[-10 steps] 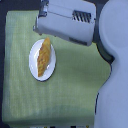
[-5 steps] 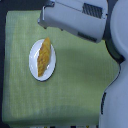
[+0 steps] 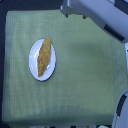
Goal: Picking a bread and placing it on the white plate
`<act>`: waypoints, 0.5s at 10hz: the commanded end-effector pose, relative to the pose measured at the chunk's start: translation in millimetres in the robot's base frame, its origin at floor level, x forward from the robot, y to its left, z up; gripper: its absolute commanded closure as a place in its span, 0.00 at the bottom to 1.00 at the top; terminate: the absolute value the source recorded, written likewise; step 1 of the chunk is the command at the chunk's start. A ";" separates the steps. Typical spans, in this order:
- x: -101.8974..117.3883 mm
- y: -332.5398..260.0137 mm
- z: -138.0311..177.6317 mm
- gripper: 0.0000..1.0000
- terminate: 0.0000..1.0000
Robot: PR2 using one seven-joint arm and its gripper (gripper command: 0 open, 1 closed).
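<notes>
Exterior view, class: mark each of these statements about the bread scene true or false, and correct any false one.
1. The bread lies on the white plate. True.
2. The plate sits on a green cloth. True.
3. The claw is gripping the bread. False: no claw touches it; the arm is at the top, apart from the plate.
4. Two plates are in view. False: only one.

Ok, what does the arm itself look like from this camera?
The arm shows as a bulky light grey and white shell with rounded edges, darker shading in its seams. The picture is too blurred to make out cables or markings, and the gripper is not visible.
</notes>
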 end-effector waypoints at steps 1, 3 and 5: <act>-11.7 -140.7 1.3 0.00 0.00; -18.9 -163.9 -5.5 0.00 0.00; -28.6 -188.0 -13.6 0.00 0.00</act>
